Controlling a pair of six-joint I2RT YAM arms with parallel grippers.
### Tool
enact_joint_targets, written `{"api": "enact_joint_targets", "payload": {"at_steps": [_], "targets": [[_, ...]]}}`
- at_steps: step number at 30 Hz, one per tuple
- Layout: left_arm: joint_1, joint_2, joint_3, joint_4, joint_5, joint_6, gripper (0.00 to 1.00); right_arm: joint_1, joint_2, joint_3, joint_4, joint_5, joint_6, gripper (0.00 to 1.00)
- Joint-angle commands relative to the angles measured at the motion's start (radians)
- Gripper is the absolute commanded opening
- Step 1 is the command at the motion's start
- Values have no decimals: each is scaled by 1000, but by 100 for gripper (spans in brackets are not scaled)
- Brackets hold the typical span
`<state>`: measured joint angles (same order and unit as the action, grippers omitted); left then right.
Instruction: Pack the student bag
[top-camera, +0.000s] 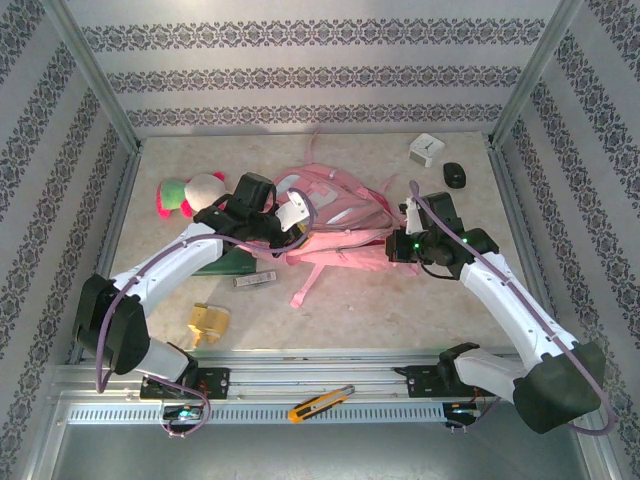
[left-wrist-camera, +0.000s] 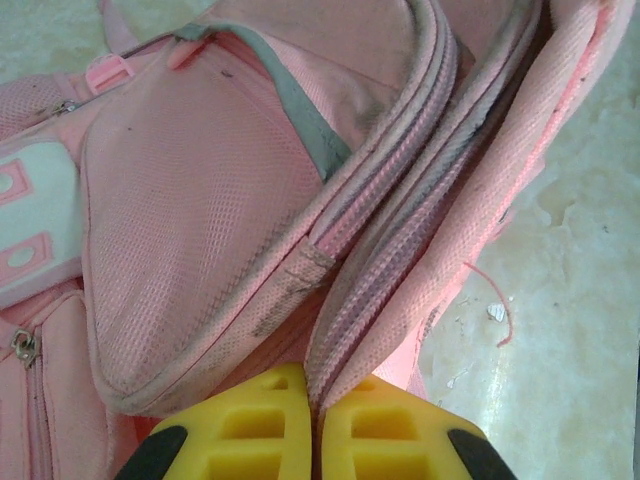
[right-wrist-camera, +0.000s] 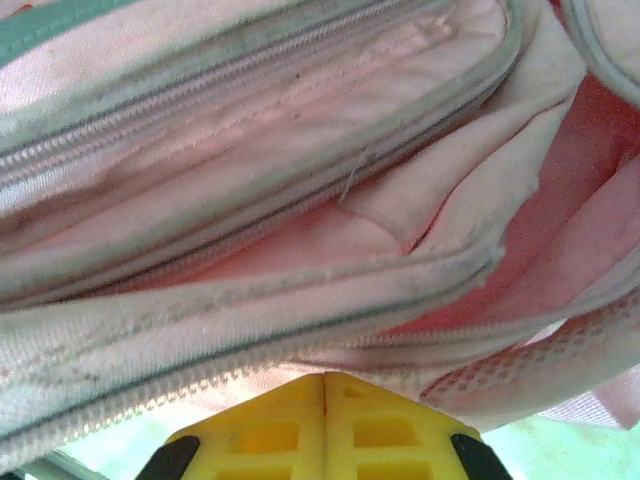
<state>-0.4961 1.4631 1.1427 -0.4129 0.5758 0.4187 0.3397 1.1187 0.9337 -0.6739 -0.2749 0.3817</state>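
Observation:
The pink student bag (top-camera: 340, 212) lies in the middle of the table, one strap trailing toward the near edge. My left gripper (top-camera: 292, 228) is at the bag's left side. In the left wrist view the yellow fingers (left-wrist-camera: 260, 420) of this gripper (left-wrist-camera: 320, 405) are shut on a zip-edged flap of the bag (left-wrist-camera: 200, 200), next to a white patch (left-wrist-camera: 35, 225). My right gripper (top-camera: 407, 228) is at the bag's right side. Its jaws (right-wrist-camera: 325, 380) are pressed together, with a fold of the bag (right-wrist-camera: 250, 200) just beyond their tips.
A pink-and-green plush toy (top-camera: 185, 193) lies at the left. A white cube (top-camera: 425, 150) and a black object (top-camera: 455, 175) sit at the back right. A yellow item (top-camera: 210, 320) and a small bar (top-camera: 255, 280) lie near the left arm. A box cutter (top-camera: 320, 402) rests on the front rail.

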Motion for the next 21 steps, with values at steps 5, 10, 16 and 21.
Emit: {"api": "enact_joint_targets", "payload": {"at_steps": [5, 10, 16, 21], "targets": [[12, -25, 24, 54, 122, -225, 0, 199, -126, -44, 36, 53, 73, 34], [12, -25, 28, 51, 125, -298, 0, 422, -161, -39, 47, 309, 214, 47], [13, -8, 59, 42, 114, -343, 0, 578, -2, 12, 141, 508, 409, 50], [12, 3, 74, 55, 143, -370, 0, 588, 144, 73, 174, 650, 490, 54]]}}
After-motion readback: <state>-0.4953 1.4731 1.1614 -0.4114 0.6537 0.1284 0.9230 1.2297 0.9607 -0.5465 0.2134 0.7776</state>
